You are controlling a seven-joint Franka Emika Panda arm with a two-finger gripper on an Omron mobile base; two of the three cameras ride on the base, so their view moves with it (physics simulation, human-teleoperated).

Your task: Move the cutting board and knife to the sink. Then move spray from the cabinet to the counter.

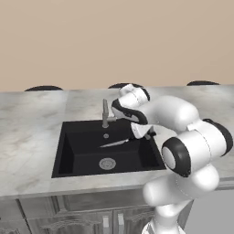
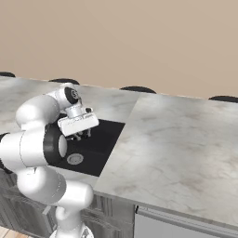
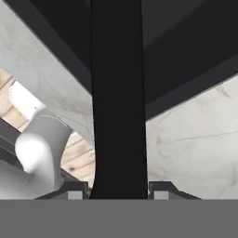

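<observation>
The table (image 1: 32, 132) looks like polished stone, grey-white with soft marbled veins and a smooth, faintly glossy face. The sink (image 1: 68, 157) set into it is matt black with a dull metal drain ring, the faucet (image 1: 105, 114) behind it reads as brushed grey metal, and the knife (image 1: 116, 143) shows a slim, shiny silver blade and a flat black handle. The base cabinets (image 1: 59, 215) below have a dark grey wood-grain finish with panelled fronts.
</observation>
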